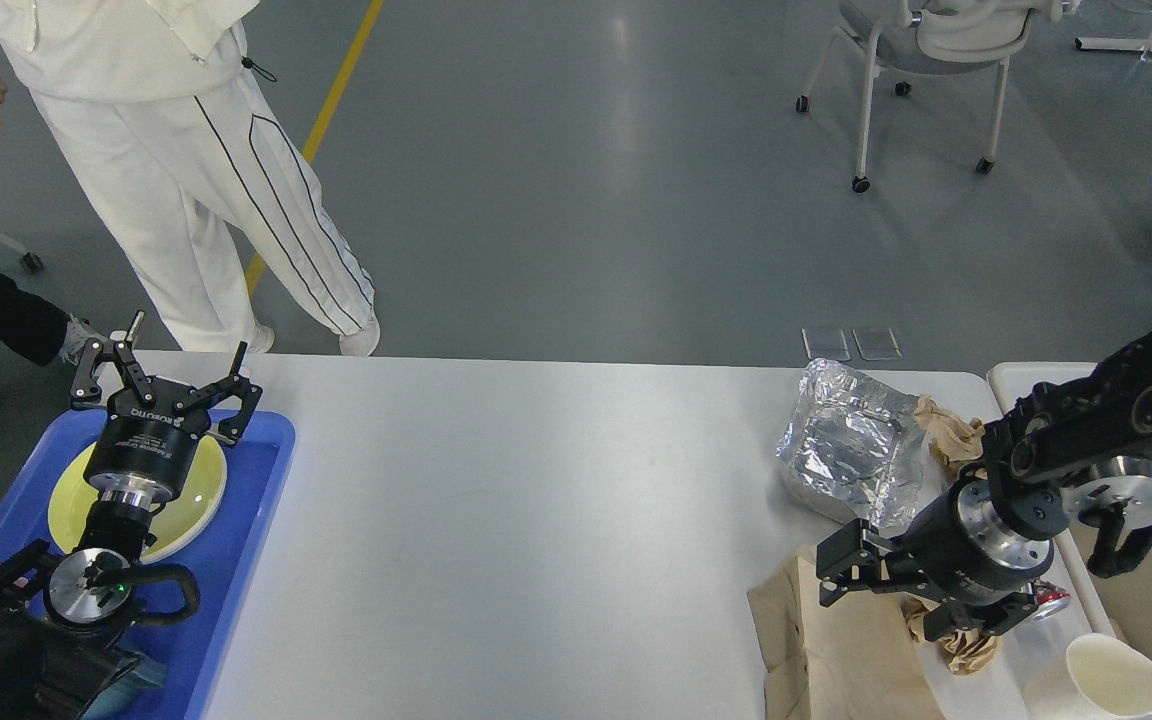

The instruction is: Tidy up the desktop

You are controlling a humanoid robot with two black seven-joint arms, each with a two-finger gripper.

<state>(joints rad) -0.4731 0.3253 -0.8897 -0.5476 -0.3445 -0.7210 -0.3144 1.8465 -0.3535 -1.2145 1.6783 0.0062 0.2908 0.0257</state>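
The white-grey desktop (536,520) carries litter at its right end: a crumpled foil container (851,455), a brown paper wad (951,435) to the right of it, a flat brown paper bag (836,655), and another crumpled brown wad (966,648) partly under my arm. A crushed red can (1051,600) barely shows. My right gripper (896,600) hovers open over the bag and the near wad, holding nothing. My left gripper (168,380) stands open above a yellow-green plate (191,500) in the blue tray (246,520).
A cream-white bin (1021,375) sits off the table's right edge. A white paper cup (1106,680) lies at the front right corner. A person in white (186,200) stands behind the table's far left; a chair (926,50) is far right.
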